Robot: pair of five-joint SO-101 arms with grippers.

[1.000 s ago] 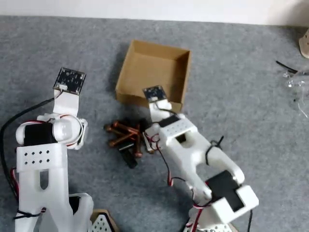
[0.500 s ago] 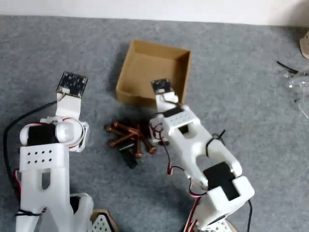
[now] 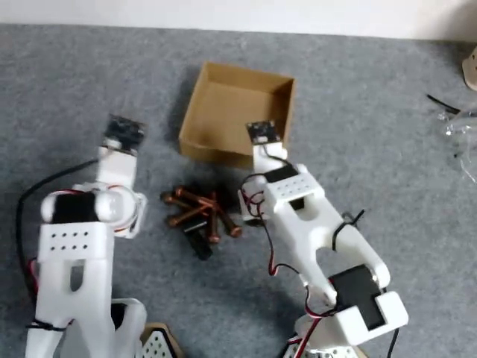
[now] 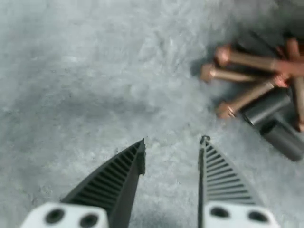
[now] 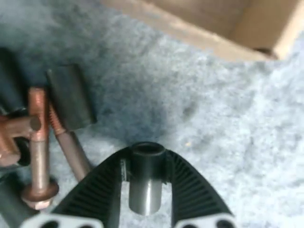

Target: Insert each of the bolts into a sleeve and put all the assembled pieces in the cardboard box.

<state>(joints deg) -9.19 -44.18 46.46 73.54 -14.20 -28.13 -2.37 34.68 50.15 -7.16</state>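
Several copper bolts point(image 3: 195, 209) and black sleeves point(image 3: 198, 240) lie in a pile on the grey carpet, just in front of the cardboard box point(image 3: 237, 112). My right gripper point(image 5: 146, 164) is shut on one black sleeve point(image 5: 145, 183), held level with its bore showing, at the pile's right side near the box's front wall point(image 5: 190, 35). Another loose sleeve point(image 5: 71, 97) and bolts point(image 5: 38, 142) lie beside it. My left gripper point(image 4: 173, 142) stands open over bare carpet left of the pile, with bolt heads point(image 4: 223, 78) a short way beyond its fingertips.
The box has nothing in it. Clear plastic bits and a black wire point(image 3: 451, 119) lie at the far right of the carpet. Both white arm bodies point(image 3: 74, 246) stand at the near edge, on either side of the pile.
My right arm has barely moved, but its gripper has closed on the sleeve. My left arm has shifted right, closer to the pile.
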